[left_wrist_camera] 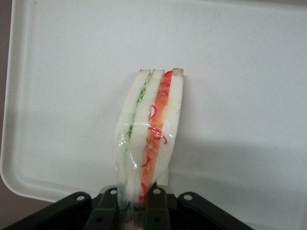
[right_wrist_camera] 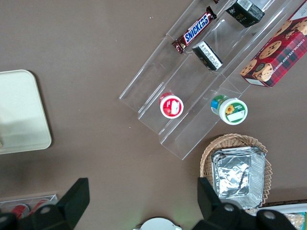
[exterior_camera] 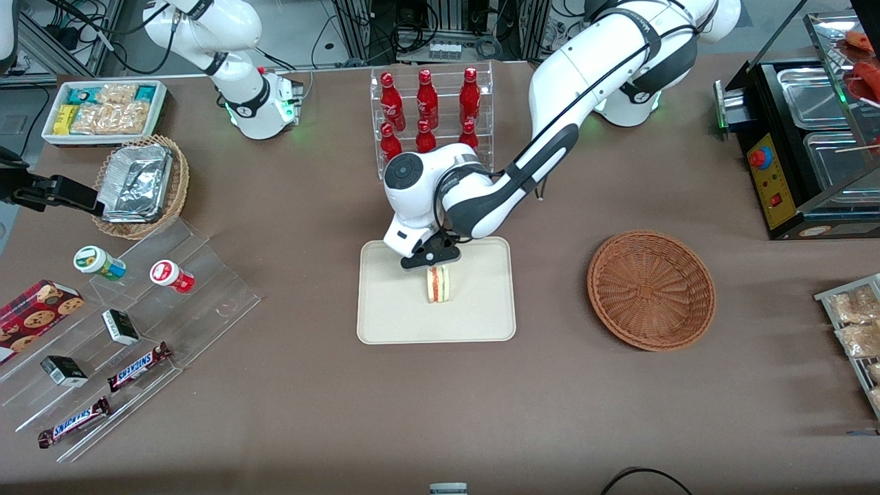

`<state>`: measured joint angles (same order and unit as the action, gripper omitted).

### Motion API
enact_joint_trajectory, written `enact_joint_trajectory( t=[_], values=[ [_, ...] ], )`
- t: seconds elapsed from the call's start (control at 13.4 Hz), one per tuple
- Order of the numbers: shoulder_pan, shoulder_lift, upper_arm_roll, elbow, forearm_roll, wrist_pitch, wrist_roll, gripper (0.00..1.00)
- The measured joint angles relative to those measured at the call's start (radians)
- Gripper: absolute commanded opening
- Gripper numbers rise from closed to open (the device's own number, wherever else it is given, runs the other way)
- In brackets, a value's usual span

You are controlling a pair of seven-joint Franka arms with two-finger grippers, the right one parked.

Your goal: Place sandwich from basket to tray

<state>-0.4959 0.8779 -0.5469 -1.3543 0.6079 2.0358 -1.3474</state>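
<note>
The tray is lying on the table under the pincer (exterior_camera: 434, 264), which is pinching the sandwich (exterior_camera: 438, 284) upright by one end, lowering it cleanly; the basket (exterior_camera: 650, 289) is sitting emptied on the counter.

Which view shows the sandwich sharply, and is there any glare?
Left wrist view: sandwich crisp in the hand, soft shadow on the tray, no glare. Front view: sandwich small but clear; glare only on the foil.
</note>
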Motion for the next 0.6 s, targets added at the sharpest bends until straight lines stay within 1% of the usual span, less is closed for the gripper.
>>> enact_joint_trajectory(
  t=[0.22, 0.3, 0.37, 0.6],
  values=[
    [0.0, 0.021, 0.0, 0.012, 0.038, 0.021, 0.0, 0.0],
    [-0.001, 0.022, -0.001, 0.013, 0.04, 0.021, 0.0, 0.39],
    [-0.001, 0.022, -0.001, 0.013, 0.041, 0.021, 0.001, 0.99],
    [-0.001, 0.022, 0.0, 0.02, 0.045, 0.021, 0.002, 1.0]
  ],
)
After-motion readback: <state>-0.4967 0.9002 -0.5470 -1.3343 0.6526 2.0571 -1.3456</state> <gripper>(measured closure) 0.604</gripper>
